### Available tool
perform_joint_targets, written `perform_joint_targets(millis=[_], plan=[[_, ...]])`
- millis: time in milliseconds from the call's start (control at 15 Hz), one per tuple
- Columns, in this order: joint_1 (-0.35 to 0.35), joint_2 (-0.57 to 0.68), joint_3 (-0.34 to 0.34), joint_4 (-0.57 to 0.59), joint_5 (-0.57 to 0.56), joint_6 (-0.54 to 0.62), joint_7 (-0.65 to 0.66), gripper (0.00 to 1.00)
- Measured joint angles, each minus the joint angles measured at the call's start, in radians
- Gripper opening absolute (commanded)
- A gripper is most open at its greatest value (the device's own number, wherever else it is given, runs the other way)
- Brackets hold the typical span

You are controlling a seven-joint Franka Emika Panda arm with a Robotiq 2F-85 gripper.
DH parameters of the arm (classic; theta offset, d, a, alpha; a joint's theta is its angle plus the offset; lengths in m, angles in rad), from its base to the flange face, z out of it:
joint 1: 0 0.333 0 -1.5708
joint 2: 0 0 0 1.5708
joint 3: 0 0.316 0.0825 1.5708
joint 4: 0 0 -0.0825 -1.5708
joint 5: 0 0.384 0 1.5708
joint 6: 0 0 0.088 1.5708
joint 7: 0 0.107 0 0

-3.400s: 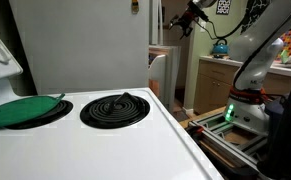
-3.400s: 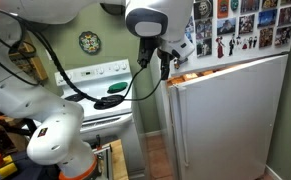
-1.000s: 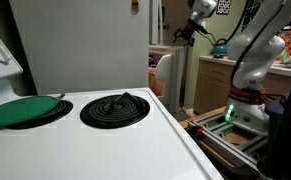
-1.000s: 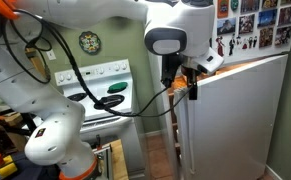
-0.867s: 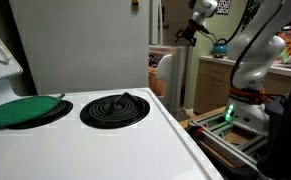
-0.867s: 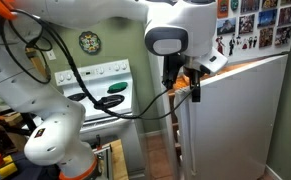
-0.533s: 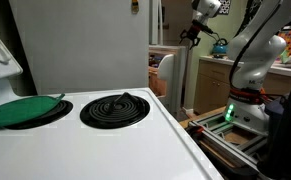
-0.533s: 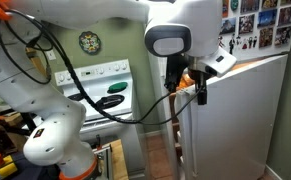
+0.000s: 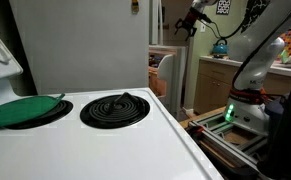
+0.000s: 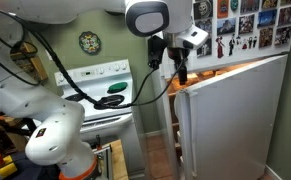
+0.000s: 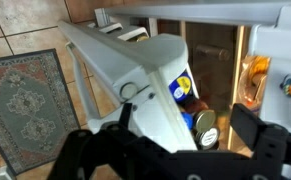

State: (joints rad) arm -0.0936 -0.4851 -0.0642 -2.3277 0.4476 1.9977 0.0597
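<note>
A white fridge door stands slightly ajar, and its edge also shows in the wrist view. My gripper hangs at the top of the door's opening edge, beside it and holding nothing. It also shows far off in an exterior view. In the wrist view my gripper is open, with the dark fingers spread wide on either side of the door edge. Between them the door shelf holds jars with round lids and a blue-labelled jar.
A white stove has a black coil burner and a green lid. It stands next to the fridge. A patterned rug lies on the tiled floor. Photos cover the freezer door.
My gripper has moved back along the door edge, away from where it was half a second ago. The fridge door stays slightly ajar.
</note>
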Motion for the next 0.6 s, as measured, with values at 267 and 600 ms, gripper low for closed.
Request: perform_joint_targets(millis=[267,600], plan=[[0.051,-0.009,0.060,-0.002,-0.014,-0.040,0.004,1.00],[0.088,0.035,0.097,-0.009,-0.059,-0.006,-0.024,1.00]])
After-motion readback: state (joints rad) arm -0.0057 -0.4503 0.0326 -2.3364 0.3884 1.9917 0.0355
